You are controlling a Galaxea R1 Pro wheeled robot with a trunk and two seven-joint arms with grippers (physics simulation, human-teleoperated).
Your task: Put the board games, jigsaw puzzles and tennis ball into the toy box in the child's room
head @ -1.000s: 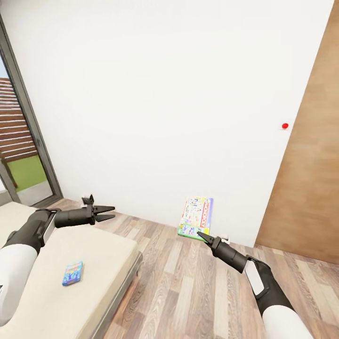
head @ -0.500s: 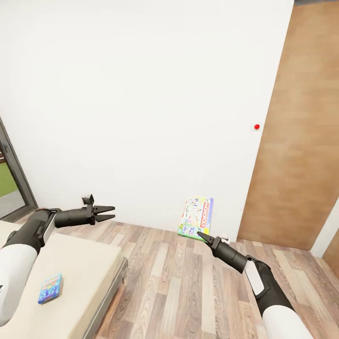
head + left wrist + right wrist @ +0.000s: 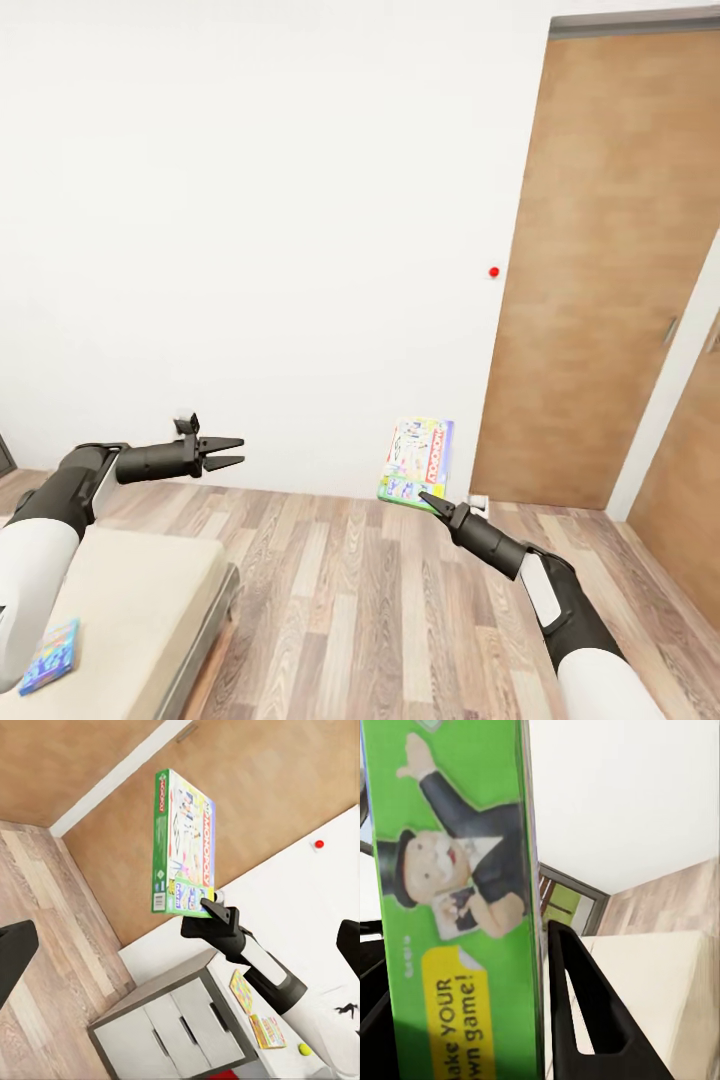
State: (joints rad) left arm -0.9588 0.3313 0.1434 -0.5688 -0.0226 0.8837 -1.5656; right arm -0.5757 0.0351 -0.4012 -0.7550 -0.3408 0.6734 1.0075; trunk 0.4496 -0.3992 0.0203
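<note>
1. The Monopoly board game (image 3: 418,463) stands on edge in the air, pinched at its lower corner by the right gripper (image 3: 430,500); the right wrist view shows the box's green face between the two dark fingers, so the jaws are closed on it.
2. The box's long axis runs nearly upright, leaning slightly, with its printed face turned toward the head camera and its thin edge toward the door (image 3: 590,280).
3. Relative to the box, the left gripper (image 3: 222,452) hangs well apart on the robot's left, at about the same height, jaws wide open and carrying nothing.
4. A second board game (image 3: 48,655) lies flat on the bed (image 3: 130,590), well below and to the left of the held box, nearer the left arm.
5. From the left wrist, beyond the held box, a desk (image 3: 281,1061) carries two flat colourful boxes, probably the puzzles (image 3: 255,1012), and a tennis ball (image 3: 304,1048) beside them. The toy box I cannot make out.
6. My judgement: the carry is mid-way, and the desk must be reached before the right arm can tip the box flat for release.
</note>
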